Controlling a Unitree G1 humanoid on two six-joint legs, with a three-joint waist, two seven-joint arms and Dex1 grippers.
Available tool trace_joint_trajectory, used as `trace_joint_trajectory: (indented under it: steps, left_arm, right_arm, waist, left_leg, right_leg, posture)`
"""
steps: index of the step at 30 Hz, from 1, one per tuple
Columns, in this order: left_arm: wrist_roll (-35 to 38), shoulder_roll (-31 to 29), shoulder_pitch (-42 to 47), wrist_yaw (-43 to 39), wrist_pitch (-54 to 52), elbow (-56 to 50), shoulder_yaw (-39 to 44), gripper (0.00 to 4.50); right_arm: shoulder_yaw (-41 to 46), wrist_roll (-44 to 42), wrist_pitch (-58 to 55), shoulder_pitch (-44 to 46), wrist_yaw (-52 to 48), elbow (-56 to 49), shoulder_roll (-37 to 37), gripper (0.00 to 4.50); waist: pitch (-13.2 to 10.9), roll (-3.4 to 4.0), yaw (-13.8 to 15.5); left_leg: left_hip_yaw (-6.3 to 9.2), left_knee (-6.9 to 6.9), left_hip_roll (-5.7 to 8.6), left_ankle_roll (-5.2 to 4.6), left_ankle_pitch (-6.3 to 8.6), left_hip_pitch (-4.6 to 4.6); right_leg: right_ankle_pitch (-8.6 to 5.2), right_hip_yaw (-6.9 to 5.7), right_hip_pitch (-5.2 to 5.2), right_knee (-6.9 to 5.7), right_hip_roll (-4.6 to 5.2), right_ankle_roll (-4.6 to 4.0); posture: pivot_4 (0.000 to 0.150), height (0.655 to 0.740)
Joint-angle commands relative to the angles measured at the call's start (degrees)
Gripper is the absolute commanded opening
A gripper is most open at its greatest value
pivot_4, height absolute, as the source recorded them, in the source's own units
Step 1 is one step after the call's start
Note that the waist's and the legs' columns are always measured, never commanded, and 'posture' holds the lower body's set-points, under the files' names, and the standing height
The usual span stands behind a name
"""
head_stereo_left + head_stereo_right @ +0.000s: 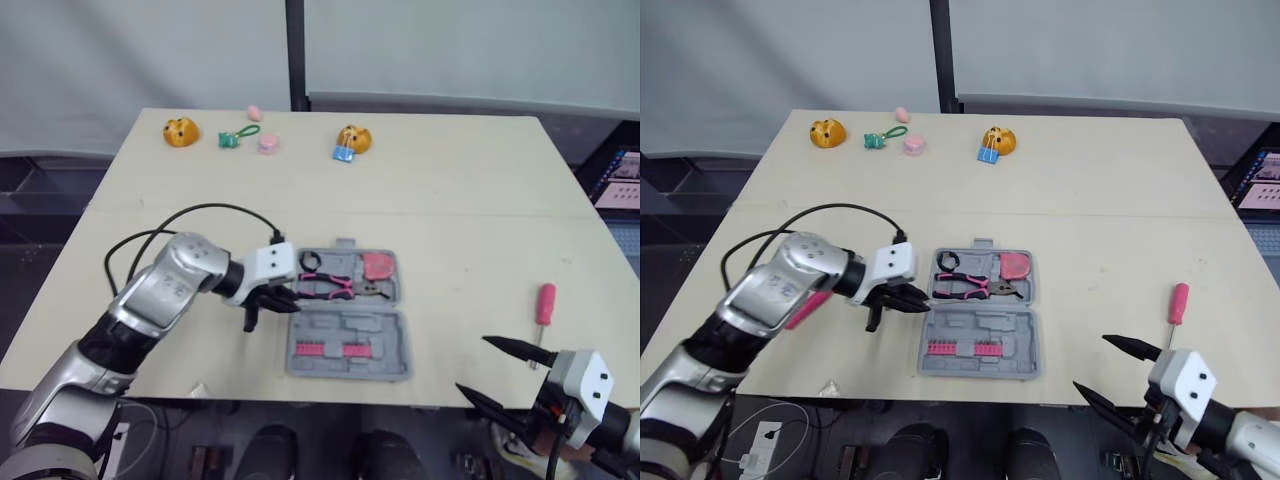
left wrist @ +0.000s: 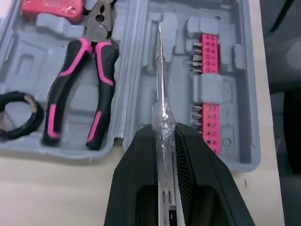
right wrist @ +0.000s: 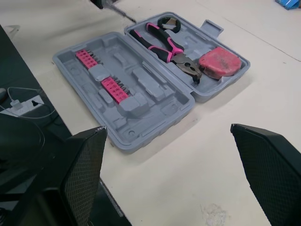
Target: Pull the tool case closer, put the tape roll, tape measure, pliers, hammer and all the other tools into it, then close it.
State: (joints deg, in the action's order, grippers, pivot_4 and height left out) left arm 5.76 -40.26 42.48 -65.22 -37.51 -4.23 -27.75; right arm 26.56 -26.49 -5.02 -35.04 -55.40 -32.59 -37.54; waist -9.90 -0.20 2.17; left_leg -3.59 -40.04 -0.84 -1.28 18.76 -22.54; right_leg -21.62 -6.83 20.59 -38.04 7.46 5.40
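The grey tool case [image 1: 345,345] lies open near the table's front edge. Its far half holds pink-and-black pliers [image 1: 330,287], a red tape measure [image 1: 377,266] and a black tape roll [image 1: 310,262]. Pink bit strips [image 2: 207,52] sit in the near half. My left gripper [image 1: 272,303] hovers at the case's left edge, shut on a pink-handled screwdriver [image 2: 160,80] whose shaft points over the near half. My right gripper [image 1: 472,365] is open with nothing in it, past the table's front edge at the right. A pink-handled screwdriver [image 1: 544,305] lies on the table right of the case.
Two orange plush toys [image 1: 181,131] [image 1: 353,139], a green keychain [image 1: 235,137] and small pink items [image 1: 267,144] lie along the far side. A black cable [image 1: 200,212] loops above my left arm. A small scrap [image 1: 200,390] sits at the front edge.
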Motion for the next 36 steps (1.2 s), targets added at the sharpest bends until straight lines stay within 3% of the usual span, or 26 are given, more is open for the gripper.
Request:
trace_joint_trajectory:
  steps: [1,21,36]
  left_arm:
    - [-2.1,2.8,3.6,-0.7,-0.4,0.7,-2.2,0.03]
    - [-11.2,13.4,5.7,2.1,4.1,11.0,-7.4,0.03]
    - [-14.3,16.5,4.4,2.4,6.0,14.7,-7.8,0.03]
  right_arm:
    - [0.6,-0.3,1.0,-0.1,0.2,-0.9,0.2,4.5]
    - [-0.5,2.0,1.5,0.2,1.8,-0.9,1.7,4.5]
    - [0.6,1.8,1.1,-1.5,2.6,-2.1,2.1,4.5]
  waist:
    - [0.0,-0.02,0.0]
    - [0.0,-0.03,-0.2]
    - [0.0,-0.03,-0.1]
  left_leg:
    - [0.0,0.0,0.0,0.0,0.0,0.0]
    - [0.02,-0.03,0.01,-0.01,-0.05,0.0]
    - [0.02,-0.04,0.01,-0.01,-0.05,0.0]
  right_leg:
    - [0.0,0.0,0.0,-0.02,0.0,0.0]
    - [0.0,-0.01,-0.01,-0.03,0.02,0.0]
    - [0.0,-0.02,-0.01,-0.04,0.04,0.01]
  posture:
    - [0.15,0.6677]
    - [0.15,0.6677]
    - [0.15,0.6677]
